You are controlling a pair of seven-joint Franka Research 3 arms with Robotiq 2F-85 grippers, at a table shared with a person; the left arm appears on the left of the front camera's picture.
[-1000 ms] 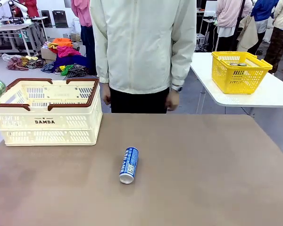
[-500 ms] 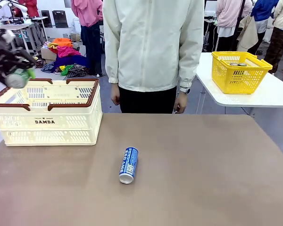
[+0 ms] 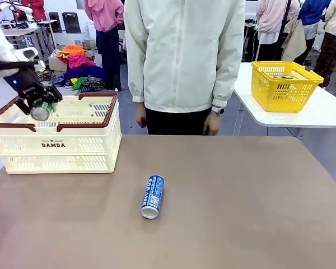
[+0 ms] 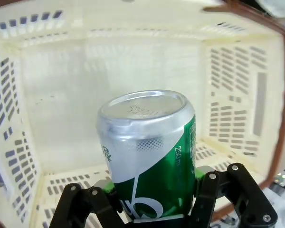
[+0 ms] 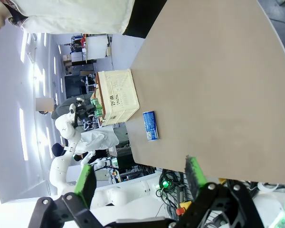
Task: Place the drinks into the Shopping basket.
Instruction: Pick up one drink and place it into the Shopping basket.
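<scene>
My left gripper (image 3: 41,106) is shut on the green can (image 3: 41,111) and holds it over the left part of the cream Shopping basket (image 3: 59,147). In the left wrist view the green can (image 4: 149,156) points its silver end into the basket's bare inside (image 4: 109,71), gripped between my fingers (image 4: 97,199). The blue can (image 3: 153,196) lies on its side in the middle of the brown table, also seen small in the right wrist view (image 5: 150,126). My right gripper (image 5: 140,178) is open, high above the table with nothing between its fingers.
A person in a cream jacket (image 3: 185,56) stands at the table's far edge, hands down. A yellow mesh basket (image 3: 284,84) sits on a white side table at the right. The brown tabletop (image 3: 241,207) around the blue can is bare.
My left gripper has carried the green can in from the left picture edge, rightward and lower, to over the Shopping basket. The person has shifted slightly right. The blue can has not moved.
</scene>
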